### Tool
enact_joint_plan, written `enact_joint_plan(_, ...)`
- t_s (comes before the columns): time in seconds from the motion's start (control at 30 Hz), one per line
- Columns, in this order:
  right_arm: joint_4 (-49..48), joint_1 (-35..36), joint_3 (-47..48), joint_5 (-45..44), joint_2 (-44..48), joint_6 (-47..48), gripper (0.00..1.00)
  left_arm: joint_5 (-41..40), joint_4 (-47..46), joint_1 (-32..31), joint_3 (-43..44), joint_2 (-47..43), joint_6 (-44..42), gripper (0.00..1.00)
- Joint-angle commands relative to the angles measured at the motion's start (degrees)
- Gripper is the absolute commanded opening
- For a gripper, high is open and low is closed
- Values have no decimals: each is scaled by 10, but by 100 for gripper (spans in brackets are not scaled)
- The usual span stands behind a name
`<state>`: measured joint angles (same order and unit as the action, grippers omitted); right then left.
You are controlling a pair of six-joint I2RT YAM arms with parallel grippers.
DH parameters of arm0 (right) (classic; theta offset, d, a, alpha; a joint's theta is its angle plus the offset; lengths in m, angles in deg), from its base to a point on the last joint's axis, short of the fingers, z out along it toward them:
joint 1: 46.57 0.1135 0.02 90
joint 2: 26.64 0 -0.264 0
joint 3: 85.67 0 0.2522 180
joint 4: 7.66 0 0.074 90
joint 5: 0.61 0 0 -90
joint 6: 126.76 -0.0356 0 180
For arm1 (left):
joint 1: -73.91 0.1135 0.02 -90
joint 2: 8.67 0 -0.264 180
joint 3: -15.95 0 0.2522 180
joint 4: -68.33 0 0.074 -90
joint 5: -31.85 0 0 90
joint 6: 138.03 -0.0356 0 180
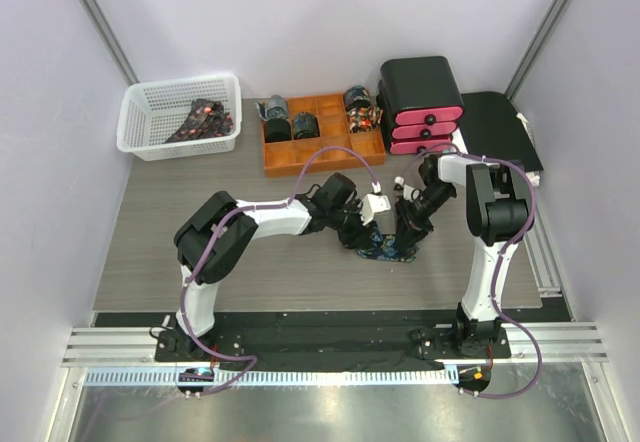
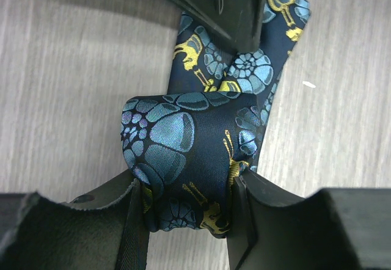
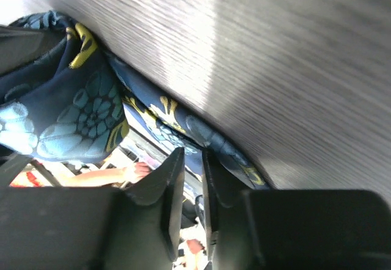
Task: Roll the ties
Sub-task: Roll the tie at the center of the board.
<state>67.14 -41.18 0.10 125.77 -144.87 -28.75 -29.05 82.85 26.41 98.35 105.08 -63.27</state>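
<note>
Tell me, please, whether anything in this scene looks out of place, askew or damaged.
Nothing looks spilled or damaged. The only untidy item is the tie, which is only partly rolled. Its coil is clamped in the left gripper, while the loose tail runs off crookedly across the table.

Both arms crowd the middle of the table [image 1: 150, 222]. The left gripper [image 2: 186, 215] clamps the tie [image 2: 183, 154] from both sides. The right gripper [image 1: 408, 230] sits just beyond it, so there is no way through between them. Bare wood lies open to the left of the left arm [image 1: 250, 224] and in a strip in front of the tie. Along the far edge the basket [image 1: 180, 148], tray [image 1: 320, 165], drawers [image 1: 422, 92] and a black slab [image 1: 500, 127] stand in a row. There is a gap between basket and tray. The right arm [image 1: 490, 212] walls off the right side.
</note>
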Motion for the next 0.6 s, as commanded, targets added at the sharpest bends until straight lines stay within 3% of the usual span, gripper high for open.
enact_joint_plan(0.0,-14,-17,42,-3,49,39,26,-83,45,9,-11,20,7,0)
enact_joint_plan(0.27,36,-6,15,16,108,72,21,-81,47,9,-14,26,17,0)
enact_joint_plan(0.57,-30,31,-51,-39,84,48,19,-75,47,8,-12,28,18,0)
